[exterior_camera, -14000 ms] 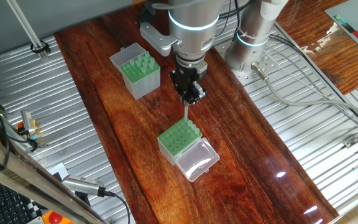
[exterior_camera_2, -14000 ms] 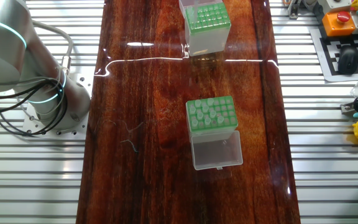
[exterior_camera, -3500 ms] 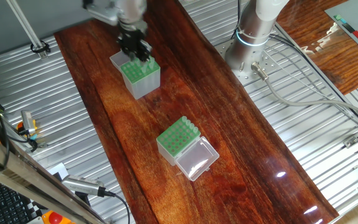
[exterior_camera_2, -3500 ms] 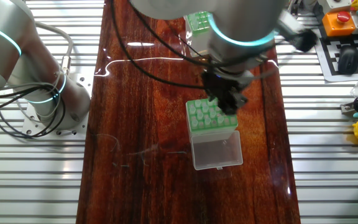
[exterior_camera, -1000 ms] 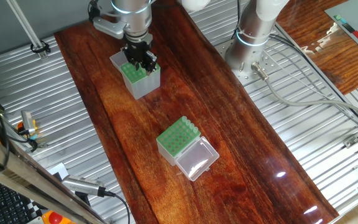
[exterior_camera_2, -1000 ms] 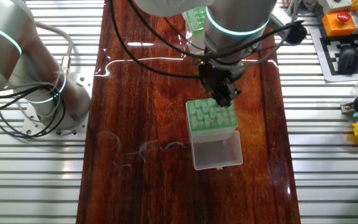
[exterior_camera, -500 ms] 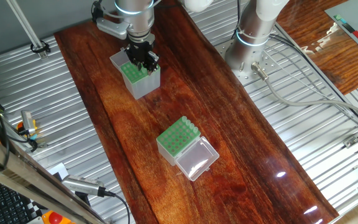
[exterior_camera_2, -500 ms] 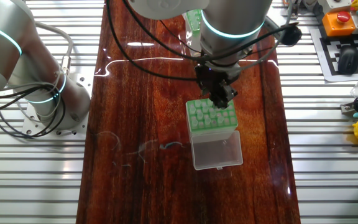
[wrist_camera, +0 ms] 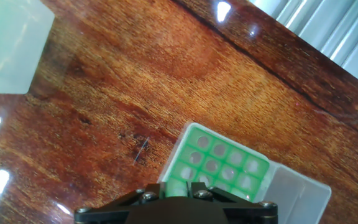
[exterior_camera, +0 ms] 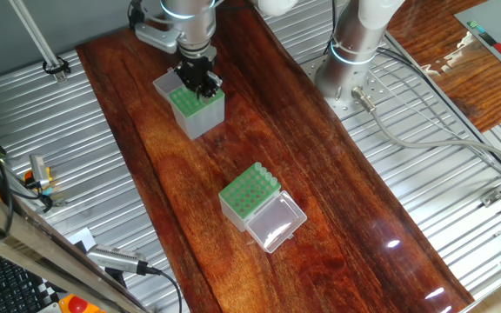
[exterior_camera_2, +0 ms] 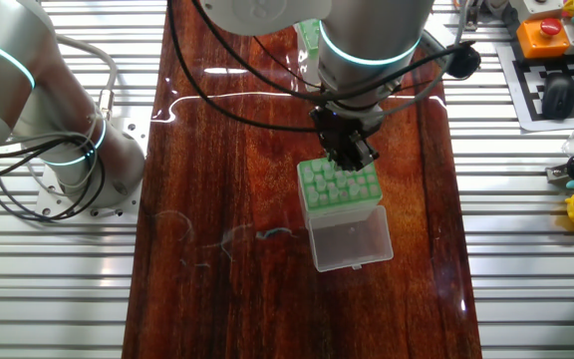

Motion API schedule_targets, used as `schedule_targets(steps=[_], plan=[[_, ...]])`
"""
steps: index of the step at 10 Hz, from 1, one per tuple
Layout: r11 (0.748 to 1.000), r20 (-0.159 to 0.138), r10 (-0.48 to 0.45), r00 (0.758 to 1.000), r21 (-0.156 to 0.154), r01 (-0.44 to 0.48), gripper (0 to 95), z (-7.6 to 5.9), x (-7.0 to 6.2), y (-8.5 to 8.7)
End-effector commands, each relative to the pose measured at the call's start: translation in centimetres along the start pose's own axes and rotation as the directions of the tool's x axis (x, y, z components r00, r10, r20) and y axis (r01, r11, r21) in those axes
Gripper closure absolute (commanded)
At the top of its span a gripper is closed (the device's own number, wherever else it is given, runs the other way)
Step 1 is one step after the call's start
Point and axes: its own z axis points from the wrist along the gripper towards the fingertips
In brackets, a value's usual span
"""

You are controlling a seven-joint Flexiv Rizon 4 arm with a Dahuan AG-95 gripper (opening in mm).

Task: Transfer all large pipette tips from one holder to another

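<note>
One fixed view: the dark tool [exterior_camera: 200, 83] touches the tall grey box [exterior_camera: 195, 109] far left; I cannot tell its grip. Other fixed view: pale round tips [exterior_camera_2: 325, 185] stand inside; the clear lid [exterior_camera_2: 352, 239] has tilted slightly. Hand view: the green holey top shows below

Even, bright overhead light, no hard shadows. Fixed views sharp; white glare streaks on glossy dark red-brown wooden tabletop [exterior_camera_2: 217, 150], esp. far end and near edge [exterior_camera: 390, 243]. Hand view softer: wood grain crisp mid-frame, black gripper [wrist_camera: 179, 205] blurred at bottom, specular spots top and left.
</note>
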Motion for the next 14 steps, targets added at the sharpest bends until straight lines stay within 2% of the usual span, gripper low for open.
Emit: schedule_targets(steps=[1,7,14], plan=[[1.000,0.004,0.004,1.000,-0.004,-0.004,95.0,-0.1,0.1,-0.2],[1.000,0.013,0.024,1.000,-0.014,-0.024,95.0,-1.5,-0.4,-1.0],[0.999,0.020,0.044,0.999,-0.017,-0.044,95.0,-3.0,-0.7,-0.7]])
